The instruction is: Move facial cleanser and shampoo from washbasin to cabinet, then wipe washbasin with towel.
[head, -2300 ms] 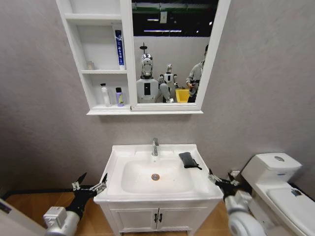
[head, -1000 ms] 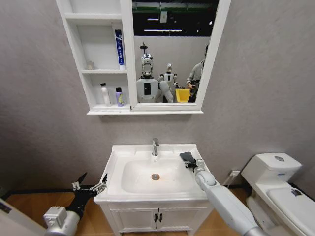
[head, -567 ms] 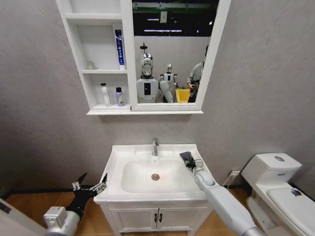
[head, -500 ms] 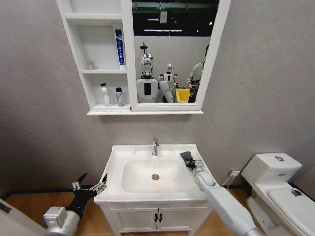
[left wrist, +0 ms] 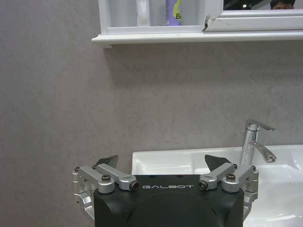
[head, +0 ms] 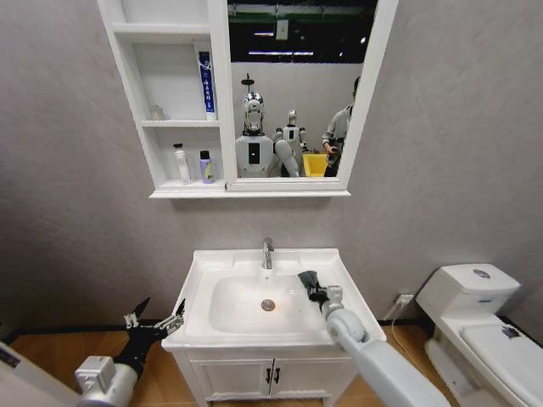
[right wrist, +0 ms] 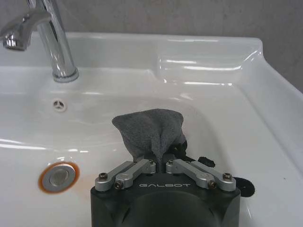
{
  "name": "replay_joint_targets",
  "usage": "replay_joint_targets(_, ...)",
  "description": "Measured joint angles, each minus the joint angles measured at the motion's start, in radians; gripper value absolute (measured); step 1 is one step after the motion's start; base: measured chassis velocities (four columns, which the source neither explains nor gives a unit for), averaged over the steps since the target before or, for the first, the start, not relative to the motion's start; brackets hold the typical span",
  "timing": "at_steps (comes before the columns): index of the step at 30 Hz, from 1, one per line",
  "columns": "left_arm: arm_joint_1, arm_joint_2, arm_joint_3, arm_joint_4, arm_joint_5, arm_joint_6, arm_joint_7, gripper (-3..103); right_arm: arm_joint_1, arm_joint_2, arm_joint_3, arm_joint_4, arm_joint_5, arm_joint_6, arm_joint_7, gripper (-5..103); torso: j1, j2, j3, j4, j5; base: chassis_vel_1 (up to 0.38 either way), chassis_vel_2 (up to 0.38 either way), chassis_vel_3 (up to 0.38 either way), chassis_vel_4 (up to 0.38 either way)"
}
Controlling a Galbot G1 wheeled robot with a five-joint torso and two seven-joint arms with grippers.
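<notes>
Two bottles already stand on the lower shelf of the cabinet, so you are on the wiping step. Nearest you, your right gripper has its fingers pinched together on the towel, which stands up from between them as a bunched grey peak, with a dark fold of cloth trailing just beside the gripper body. The fingers hang over the right side of the bowl of the washbasin; whether the cloth touches the ceramic there, you cannot tell. Just to the left of the fingers lies the round drain, and farther past them the chrome tap rises from the back ledge.

Your left gripper waits low beside the basin's left front corner, fingers spread wide and holding nothing.

Next, I judge, you need to press the cloth down against the bowl and sweep it across, keeping the grip firm and staying clear of the tap.
</notes>
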Motion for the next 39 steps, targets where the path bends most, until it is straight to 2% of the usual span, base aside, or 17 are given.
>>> replay_joint_targets(1, 0.000, 0.000, 0.000, 0.000, 0.000, 0.000, 0.000, 100, 0.005, 0.002, -0.029, -0.023, 0.005, -0.012, 0.031, 4, 0.000, 0.000, 0.000, 0.0001, 0.0000, 0.000, 0.000, 0.000, 0.000)
replay_joint_targets(5, 0.000, 0.000, 0.000, 0.000, 0.000, 0.000, 0.000, 100, 0.016, 0.009, -0.056, -0.050, 0.014, -0.025, 0.051, 4, 0.000, 0.000, 0.000, -0.0002, -0.0001, 0.000, 0.000, 0.000, 0.000)
replay_joint_targets(8, 0.000, 0.000, 0.000, 0.000, 0.000, 0.000, 0.000, 100, 0.058, 0.053, -0.087, -0.123, 0.044, -0.047, 0.091, 4, 0.000, 0.000, 0.000, 0.0001, -0.0001, 0.000, 0.000, 0.000, 0.000)
replay_joint_targets(12, 0.000, 0.000, 0.000, 0.000, 0.000, 0.000, 0.000, 100, 0.098, 0.092, -0.113, -0.188, 0.060, -0.058, 0.102, 4, 0.000, 0.000, 0.000, 0.0001, -0.0003, 0.000, 0.000, 0.000, 0.000)
replay_joint_targets(15, 0.000, 0.000, 0.000, 0.000, 0.000, 0.000, 0.000, 100, 0.140, 0.154, -0.141, -0.234, 0.144, -0.070, 0.134, 4, 0.000, 0.000, 0.000, 0.0000, -0.0002, 0.000, 0.000, 0.000, 0.000)
replay_joint_targets(16, 0.000, 0.000, 0.000, 0.000, 0.000, 0.000, 0.000, 100, 0.140, 0.154, -0.141, -0.234, 0.144, -0.070, 0.134, 4, 0.000, 0.000, 0.000, 0.0000, -0.0002, 0.000, 0.000, 0.000, 0.000)
replay_joint_targets(18, 0.000, 0.000, 0.000, 0.000, 0.000, 0.000, 0.000, 100, 0.167, 0.216, -0.144, -0.266, 0.210, -0.074, 0.146, 4, 0.000, 0.000, 0.000, 0.0000, 0.0000, 0.000, 0.000, 0.000, 0.000)
replay_joint_targets(23, 0.000, 0.000, 0.000, 0.000, 0.000, 0.000, 0.000, 100, 0.211, 0.282, -0.144, -0.325, 0.282, -0.074, 0.139, 4, 0.000, 0.000, 0.000, 0.0002, -0.0002, 0.000, 0.000, 0.000, 0.000)
replay_joint_targets(29, 0.000, 0.000, 0.000, 0.000, 0.000, 0.000, 0.000, 100, 0.268, 0.377, -0.143, -0.422, 0.355, -0.084, 0.051, 4, 0.000, 0.000, 0.000, -0.0001, -0.0002, 0.000, 0.000, 0.000, 0.000)
replay_joint_targets(34, 0.000, 0.000, 0.000, 0.000, 0.000, 0.000, 0.000, 100, 0.277, 0.435, -0.156, -0.445, 0.366, -0.067, -0.011, 4, 0.000, 0.000, 0.000, 0.0001, -0.0001, 0.000, 0.000, 0.000, 0.000)
replay_joint_targets(35, 0.000, 0.000, 0.000, 0.000, 0.000, 0.000, 0.000, 100, 0.276, 0.450, -0.159, -0.449, 0.343, -0.055, -0.023, 4, 0.000, 0.000, 0.000, 0.0004, 0.0001, 0.000, 0.000, 0.000, 0.000)
replay_joint_targets(36, 0.000, 0.000, 0.000, 0.000, 0.000, 0.000, 0.000, 100, 0.271, 0.457, -0.164, -0.460, 0.281, -0.035, -0.035, 4, 0.000, 0.000, 0.000, 0.0006, 0.0001, 0.000, 0.000, 0.000, 0.000)
replay_joint_targets(38, 0.000, 0.000, 0.000, 0.000, 0.000, 0.000, 0.000, 100, 0.268, 0.457, -0.166, -0.468, 0.243, -0.025, -0.037, 4, 0.000, 0.000, 0.000, 0.0005, 0.0001, 0.000, 0.000, 0.000, 0.000)
replay_joint_targets(39, 0.000, 0.000, 0.000, 0.000, 0.000, 0.000, 0.000, 100, 0.258, 0.444, -0.162, -0.476, 0.173, -0.011, -0.024, 4, 0.000, 0.000, 0.000, 0.0003, 0.0001, 0.000, 0.000, 0.000, 0.000)
